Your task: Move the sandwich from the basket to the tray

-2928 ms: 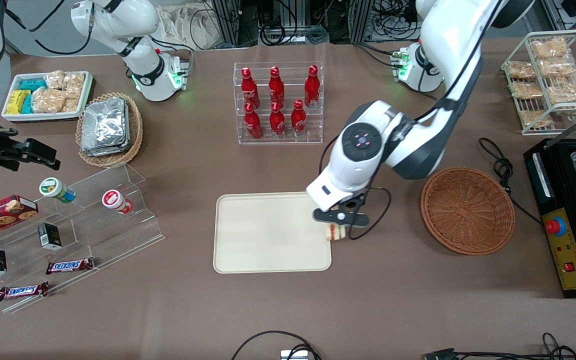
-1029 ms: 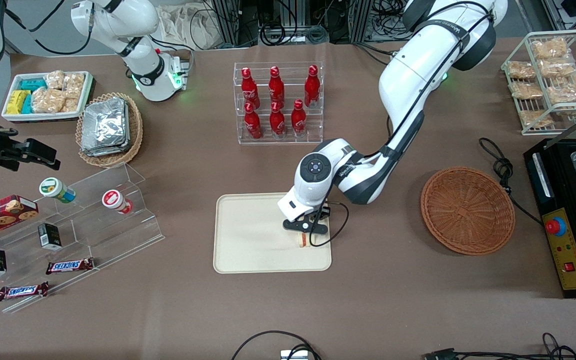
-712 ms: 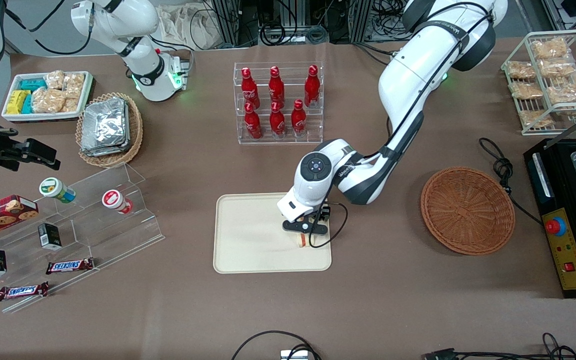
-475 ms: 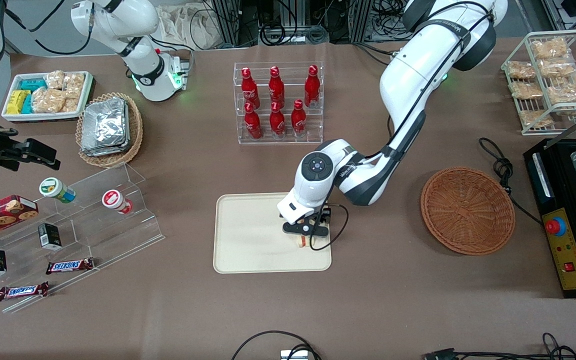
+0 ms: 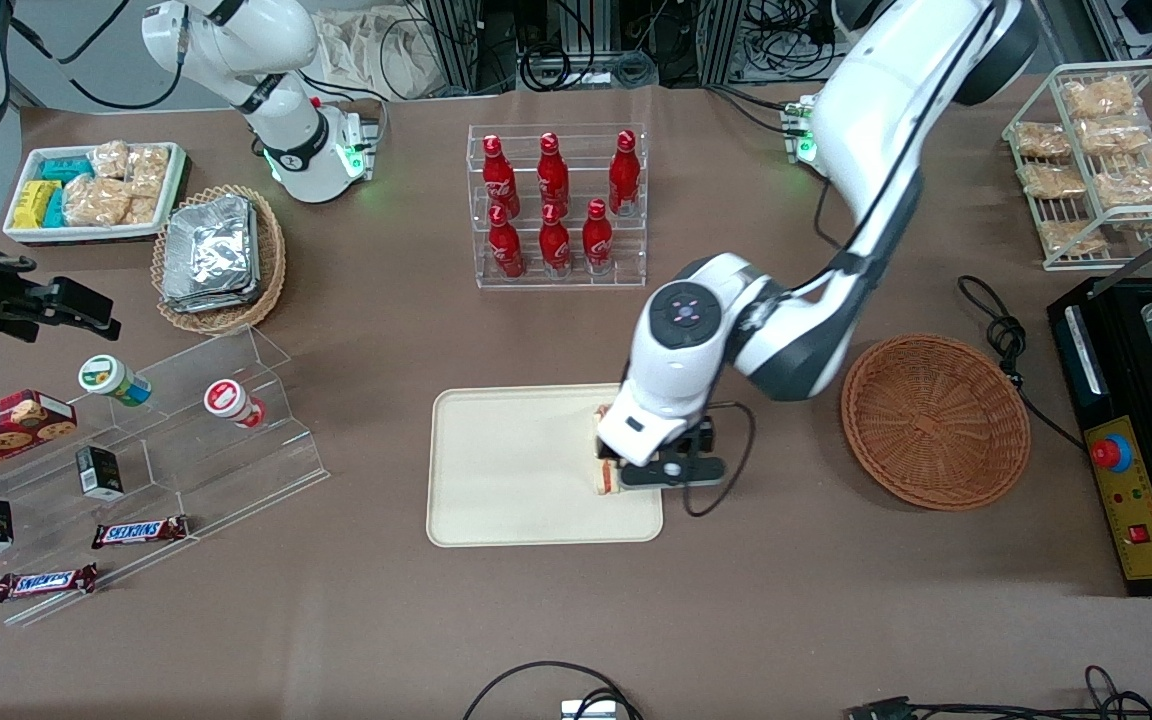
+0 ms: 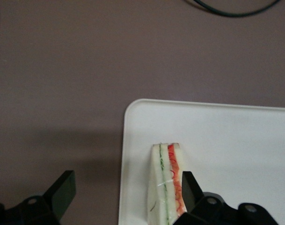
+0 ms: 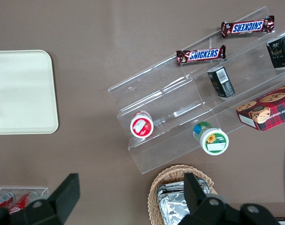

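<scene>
The sandwich (image 5: 604,481) lies on the cream tray (image 5: 526,470), close to the tray's edge toward the working arm's end. The wrist partly covers it in the front view. In the left wrist view the sandwich (image 6: 166,183) shows white bread with green and red filling, resting on the tray (image 6: 226,131) by its rim. My gripper (image 5: 671,473) hovers open above that tray edge. One finger (image 6: 189,187) stands beside the sandwich, the other (image 6: 62,192) over bare table. The reddish-brown basket (image 5: 936,420) sits toward the working arm's end with nothing in it.
A rack of red bottles (image 5: 556,205) stands farther from the camera than the tray. A clear stepped shelf with snacks (image 5: 136,450) and a tan basket of foil packets (image 5: 216,255) lie toward the parked arm's end. A black machine (image 5: 1136,430) and cable (image 5: 1001,335) flank the basket.
The gripper let go of the sandwich on the tray, opened wide, rose and shifted toward the basket. The sandwich stays on the tray.
</scene>
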